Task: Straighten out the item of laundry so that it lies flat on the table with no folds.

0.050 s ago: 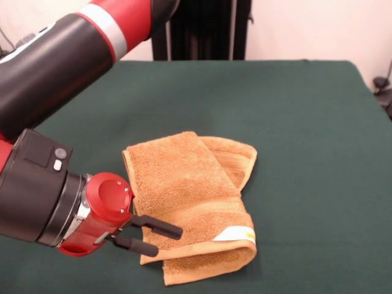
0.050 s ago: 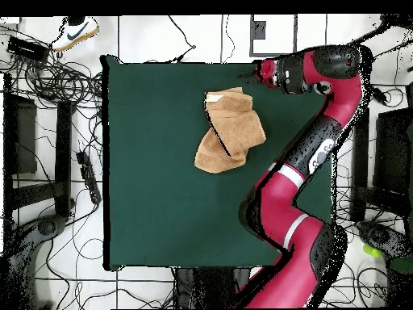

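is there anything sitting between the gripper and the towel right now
Nothing visible. The gripper is already at the folded towel's edge, jaws open and pointing over it, and only bare table surrounds them.

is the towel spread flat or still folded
Folded. The towel lies doubled over itself on the table, layered edges showing.

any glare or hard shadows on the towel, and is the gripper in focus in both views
Front view: even, soft light, no glare on the towel, only a faint shadow along its folded edges; the gripper is near the camera but its two fingers read sharply, apart. Overhead view: flat light, no glare; the towel shows little weave, and the gripper is too small to judge.
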`<state>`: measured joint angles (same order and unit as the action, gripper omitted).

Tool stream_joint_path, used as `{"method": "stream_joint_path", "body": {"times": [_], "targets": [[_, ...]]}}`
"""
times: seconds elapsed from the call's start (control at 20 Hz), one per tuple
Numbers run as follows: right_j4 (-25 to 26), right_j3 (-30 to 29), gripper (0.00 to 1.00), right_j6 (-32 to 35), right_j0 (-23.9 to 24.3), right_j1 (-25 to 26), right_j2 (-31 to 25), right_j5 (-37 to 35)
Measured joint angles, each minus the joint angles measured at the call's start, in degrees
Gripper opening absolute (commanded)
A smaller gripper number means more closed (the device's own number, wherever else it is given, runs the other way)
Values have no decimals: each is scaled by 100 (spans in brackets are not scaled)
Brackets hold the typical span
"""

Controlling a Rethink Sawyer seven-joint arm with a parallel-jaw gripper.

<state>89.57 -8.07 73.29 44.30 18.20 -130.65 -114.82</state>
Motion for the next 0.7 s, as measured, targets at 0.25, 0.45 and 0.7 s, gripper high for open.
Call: {"method": "stream_joint_path", "body": {"times": [0.25,0.45,0.7], "targets": [[264,-18,100,-222,31,-2,-19,-21],[645,-68,100,-695,102,-47,142,-20],[979,-84,100,-1565,176,-203,389,-20]]}}
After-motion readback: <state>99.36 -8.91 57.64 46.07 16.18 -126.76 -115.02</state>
